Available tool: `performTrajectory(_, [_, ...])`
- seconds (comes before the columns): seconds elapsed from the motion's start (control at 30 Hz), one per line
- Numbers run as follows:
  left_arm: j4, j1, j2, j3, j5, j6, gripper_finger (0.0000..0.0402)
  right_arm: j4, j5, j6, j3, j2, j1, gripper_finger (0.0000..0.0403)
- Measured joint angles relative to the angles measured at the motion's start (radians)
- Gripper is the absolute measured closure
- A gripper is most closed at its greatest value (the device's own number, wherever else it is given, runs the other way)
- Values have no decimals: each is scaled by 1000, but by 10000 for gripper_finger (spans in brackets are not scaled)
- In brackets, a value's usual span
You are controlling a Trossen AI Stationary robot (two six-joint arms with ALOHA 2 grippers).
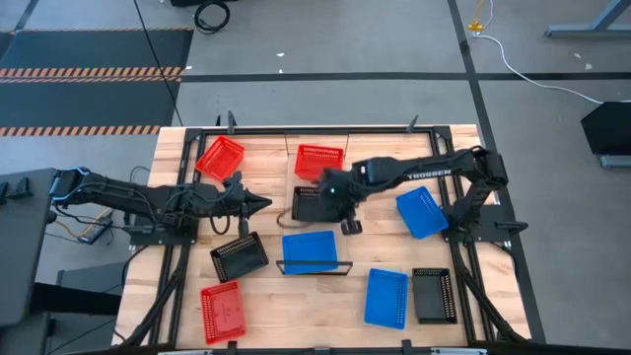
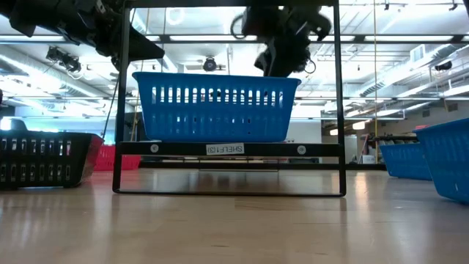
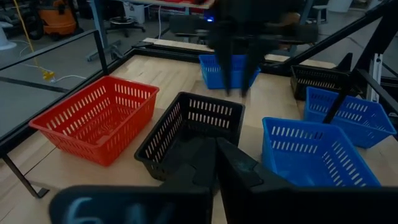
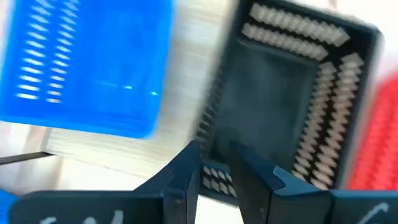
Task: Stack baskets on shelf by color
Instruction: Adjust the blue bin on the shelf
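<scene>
A blue basket (image 2: 216, 106) rests by its bottom on the shelf (image 2: 227, 149), a light board in a thin black frame (image 1: 315, 266). Just beyond the blue basket a black basket (image 1: 315, 202) lies on the same shelf. My right gripper (image 4: 216, 158) hangs above that basket's right-hand wall, tilted down. It is open by a narrow gap with nothing between the fingers. My left gripper (image 1: 264, 204) hovers to the left of the black basket, shut and empty. Red baskets (image 1: 219, 158) (image 1: 319, 161) lie at the far side.
More baskets lie scattered on the table: black (image 1: 239, 256) and red (image 1: 222, 312) at the near left, blue (image 1: 422, 212) at the right, and blue (image 1: 385, 297) and black (image 1: 434, 295) at the near right. A black metal frame borders the table.
</scene>
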Motion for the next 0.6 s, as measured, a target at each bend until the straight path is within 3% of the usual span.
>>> performTrajectory(0.6, [-4,0,0,0,0,-14,384,117,85,11,-23,4,193,309])
